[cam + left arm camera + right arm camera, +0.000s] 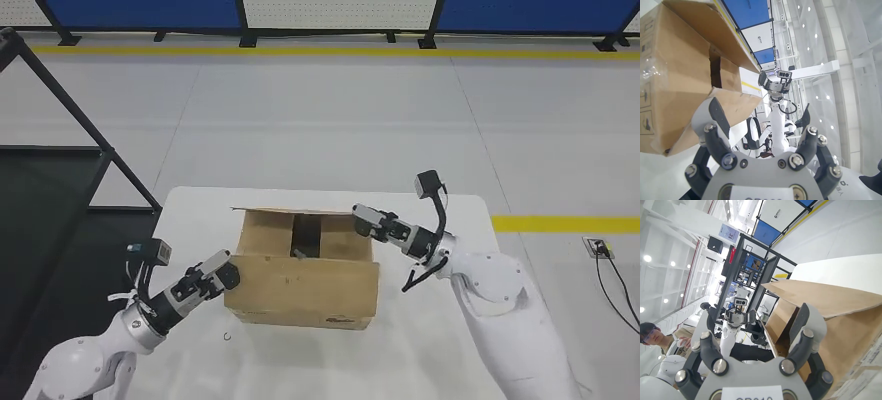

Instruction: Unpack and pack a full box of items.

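A brown cardboard box (305, 285) lies in the middle of the white table (440, 340), its top flaps partly raised and something dark showing inside (306, 236). My left gripper (222, 275) is open at the box's left end. One of its fingers (718, 115) is at the left end of the long front flap. My right gripper (366, 222) is open at the box's upper right corner, with one finger (802, 321) beside a raised flap (821, 298). Neither gripper holds anything. Each wrist view shows the other gripper far off across the box.
A small clear bit (229, 335) lies on the table in front of the box. A black metal frame (70, 180) stands past the table's left edge. A cable and socket (598, 247) lie on the floor at the right.
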`<state>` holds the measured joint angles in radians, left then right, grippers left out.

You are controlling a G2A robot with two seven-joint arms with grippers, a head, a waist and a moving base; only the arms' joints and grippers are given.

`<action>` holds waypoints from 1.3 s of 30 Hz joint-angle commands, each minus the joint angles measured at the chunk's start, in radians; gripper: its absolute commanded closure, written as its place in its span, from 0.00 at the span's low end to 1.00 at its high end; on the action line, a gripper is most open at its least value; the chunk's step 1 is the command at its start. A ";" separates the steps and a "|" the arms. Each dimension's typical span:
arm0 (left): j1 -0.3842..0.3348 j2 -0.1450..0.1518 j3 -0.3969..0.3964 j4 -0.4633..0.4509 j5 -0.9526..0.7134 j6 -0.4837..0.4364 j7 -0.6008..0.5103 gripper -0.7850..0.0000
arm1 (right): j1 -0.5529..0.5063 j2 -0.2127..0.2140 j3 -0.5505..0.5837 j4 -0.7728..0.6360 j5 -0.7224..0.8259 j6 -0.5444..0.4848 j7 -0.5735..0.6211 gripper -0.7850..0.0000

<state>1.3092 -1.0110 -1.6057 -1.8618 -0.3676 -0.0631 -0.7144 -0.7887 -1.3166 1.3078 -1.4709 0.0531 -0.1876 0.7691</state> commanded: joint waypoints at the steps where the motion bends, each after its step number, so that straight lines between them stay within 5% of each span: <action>1: -0.012 -0.001 0.011 0.007 0.003 0.002 0.001 0.00 | -0.009 -0.003 0.001 -0.014 0.030 -0.031 -0.054 0.00; 6: -0.026 -0.001 0.022 0.016 0.005 0.003 -0.003 0.00 | -0.011 -0.008 0.003 -0.021 0.063 -0.092 -0.155 0.00; 11: -0.031 -0.002 0.027 0.024 -0.006 0.003 0.000 0.00 | 0.044 -0.014 -0.049 0.032 -0.043 -0.004 -0.224 0.00; 28: -0.067 -0.006 0.071 0.042 0.041 0.057 0.050 0.00 | 0.042 0.002 -0.084 0.022 -0.026 0.154 0.058 0.00; 39: -0.099 -0.011 0.107 0.060 0.061 0.073 0.076 0.00 | 0.052 -0.002 -0.098 0.086 0.067 0.219 0.047 0.00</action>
<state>1.2117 -1.0217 -1.5002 -1.8020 -0.3075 0.0095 -0.6402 -0.7364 -1.3176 1.2107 -1.3854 0.1111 0.0370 0.8255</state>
